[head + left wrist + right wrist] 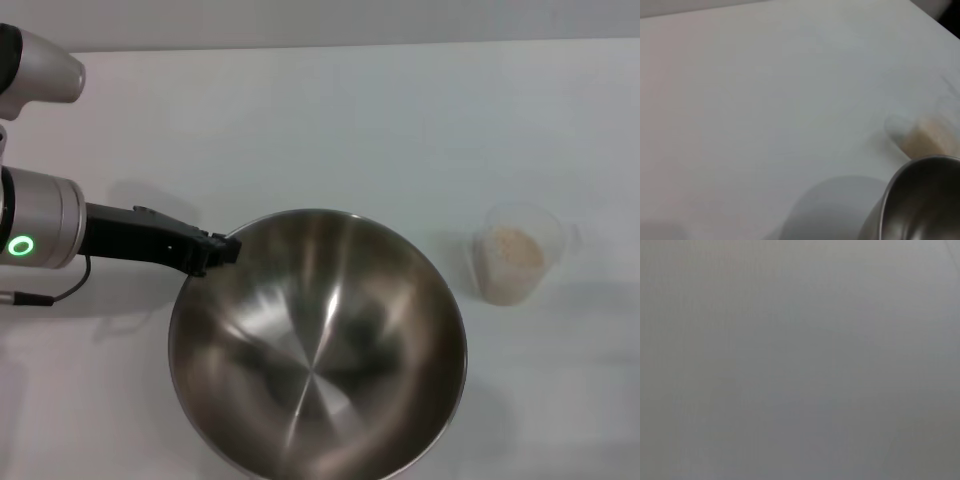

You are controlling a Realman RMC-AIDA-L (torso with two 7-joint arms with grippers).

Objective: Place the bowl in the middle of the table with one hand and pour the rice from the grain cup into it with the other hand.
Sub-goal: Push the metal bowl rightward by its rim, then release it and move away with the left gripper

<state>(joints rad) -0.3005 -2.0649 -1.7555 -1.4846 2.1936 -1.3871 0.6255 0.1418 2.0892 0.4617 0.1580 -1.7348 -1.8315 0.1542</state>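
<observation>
Gripping the rim of the steel bowl (318,345), the left gripper (222,250) pinches it, tilted above the white table (300,130); the grain cup (518,254) of rice (514,250) stands apart, right.

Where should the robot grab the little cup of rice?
Probably around the grain cup's clear wall, above the rice, coming in from the robot's right. It stands upright, and the bowl sits close on its other side.

The white desk (300,120) carries the grain cup (515,255) of rice (515,248). The steel bowl (318,345) sits just left of it.
</observation>
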